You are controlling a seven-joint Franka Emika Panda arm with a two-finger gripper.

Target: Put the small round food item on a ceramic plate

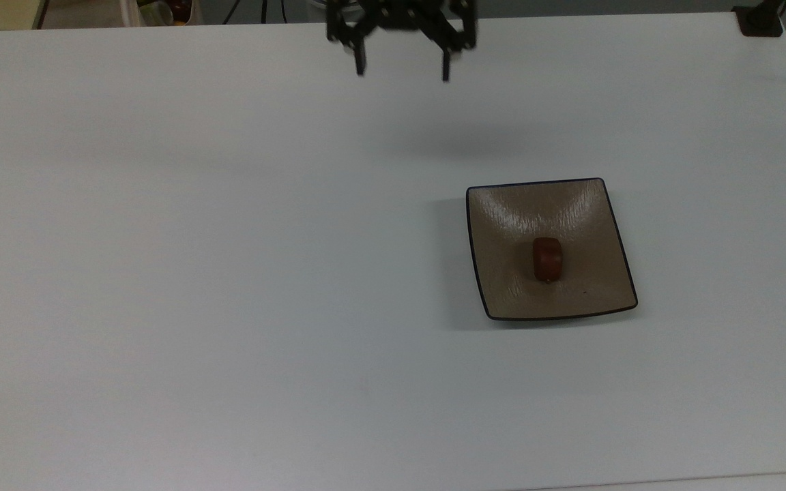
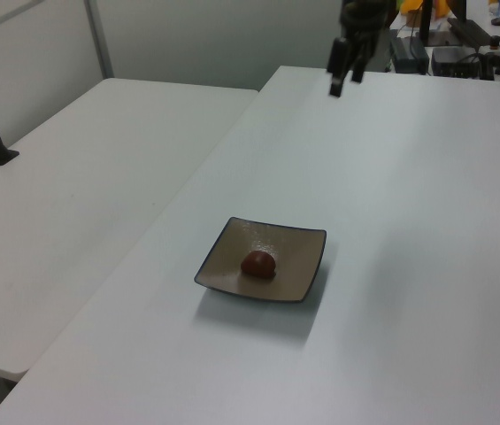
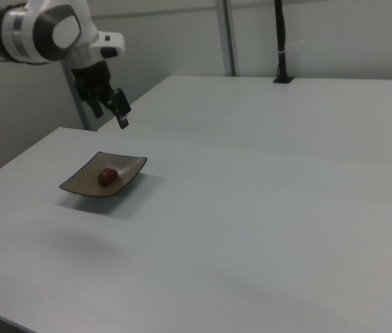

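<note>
Glaze on the square plate (image 1: 591, 225) is tan-brown with fine pale streaks, a thin dark rim and rounded corners; it is shallow, its edges curving up slightly. The small food item (image 1: 547, 259), a smooth, dark reddish-brown rounded barrel, rests near the plate's middle (image 2: 258, 264) (image 3: 107, 176). The plate (image 2: 298, 266) sits flat on a plain, matte white surface (image 1: 229, 273), toward the top view's right. The gripper (image 1: 401, 71), black and angular, hangs in the air at the top view's far edge, well apart from the plate, with its two thin fingers spread wide and nothing between them (image 2: 344, 78) (image 3: 112, 114). A second white surface (image 2: 90, 177) adjoins on the left view's left, backed by pale walls.
</note>
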